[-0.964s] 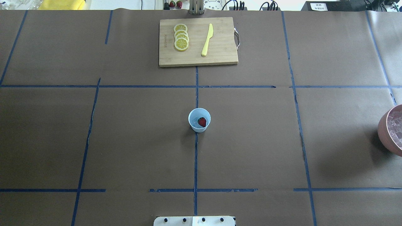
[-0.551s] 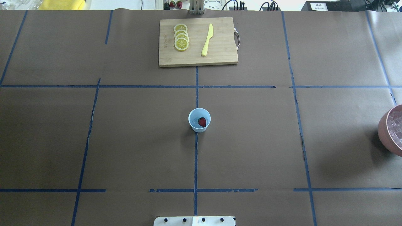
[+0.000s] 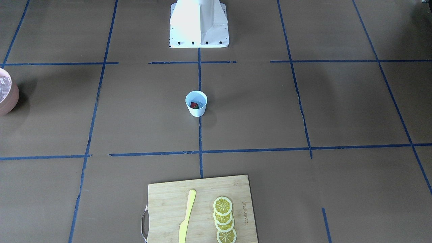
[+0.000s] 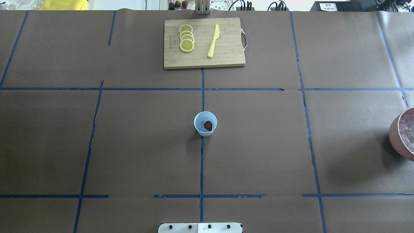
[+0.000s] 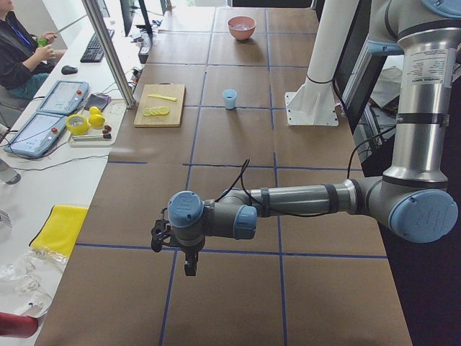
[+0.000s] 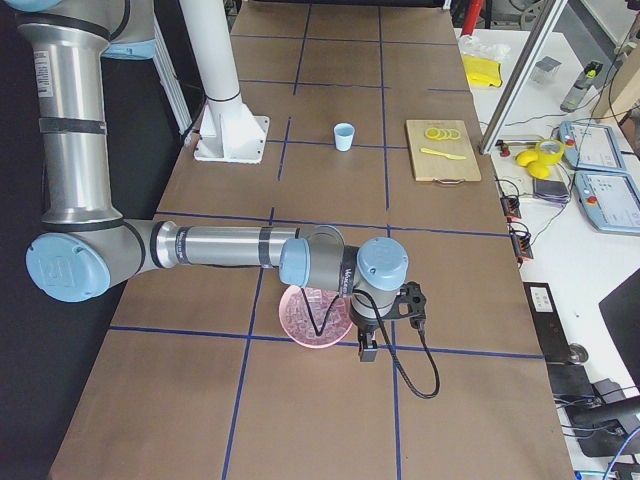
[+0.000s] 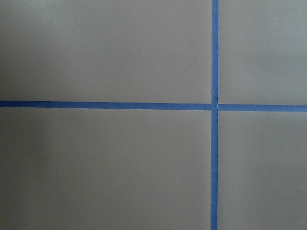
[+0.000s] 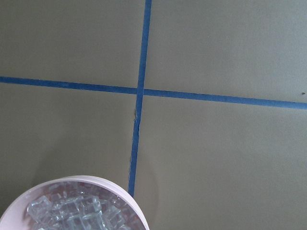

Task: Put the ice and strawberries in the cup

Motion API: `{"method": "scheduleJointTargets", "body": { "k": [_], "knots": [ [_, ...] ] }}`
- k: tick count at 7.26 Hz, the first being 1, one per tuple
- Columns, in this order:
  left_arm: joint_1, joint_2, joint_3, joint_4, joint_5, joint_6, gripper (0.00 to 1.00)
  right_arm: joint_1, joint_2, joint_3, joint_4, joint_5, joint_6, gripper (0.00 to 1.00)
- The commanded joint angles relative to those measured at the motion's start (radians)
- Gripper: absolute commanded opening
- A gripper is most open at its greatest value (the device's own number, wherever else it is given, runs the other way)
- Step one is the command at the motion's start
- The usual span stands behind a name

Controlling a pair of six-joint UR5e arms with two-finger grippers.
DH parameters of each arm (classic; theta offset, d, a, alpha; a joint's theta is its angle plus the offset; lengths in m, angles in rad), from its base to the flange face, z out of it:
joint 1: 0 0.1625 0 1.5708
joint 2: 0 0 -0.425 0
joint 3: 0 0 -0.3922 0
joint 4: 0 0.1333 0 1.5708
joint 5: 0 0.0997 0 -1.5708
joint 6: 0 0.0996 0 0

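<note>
Counter (image 4: 258,155) is holding the cup (image 4: 205,124), strawberry (image 4: 208,125) inside; ice (image 8: 76,213) is probably coming next from the bowl (image 4: 395,136) beside the right fingers (image 6: 367,350), whose state I cannot tell.

Overhead camera behind the robot looks forward and down over the brown paper-covered table (image 4: 129,145). Front-facing camera looks steeply down from the opposite side. Both share the small white tapered cup with a pale blue inside (image 4: 205,124) and the rectangular bamboo cutting board (image 4: 203,43). Two side cameras look along the table from its ends, each with a grey and blue robot arm (image 5: 302,198) near and large. Both wrist cameras point straight down, close to the paper; the right catches the round pink bowl (image 8: 81,179).
</note>
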Motion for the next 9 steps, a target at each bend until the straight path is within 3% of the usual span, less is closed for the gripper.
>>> {"method": "scheduleJointTargets", "body": {
  "k": [1, 3, 4, 9],
  "knots": [
    [0.02, -0.002, -0.018, 0.017, 0.0, -0.005, 1.0, 0.0, 0.001, -0.001, 0.0, 0.0, 0.0, 1.0],
    [0.028, 0.007, -0.18, 0.338, 0.0, 0.158, 1.0, 0.0, 0.001, -0.001, 0.0, 0.001, 0.0, 1.0],
    [0.026, 0.004, -0.175, 0.414, -0.005, 0.255, 1.0, 0.0, 0.001, -0.001, 0.0, 0.001, 0.0, 1.0],
    [-0.069, 0.007, -0.142, 0.38, -0.012, 0.279, 1.0, 0.0, 0.001, -0.004, 0.0, 0.0, -0.002, 1.0]
  ]
}}
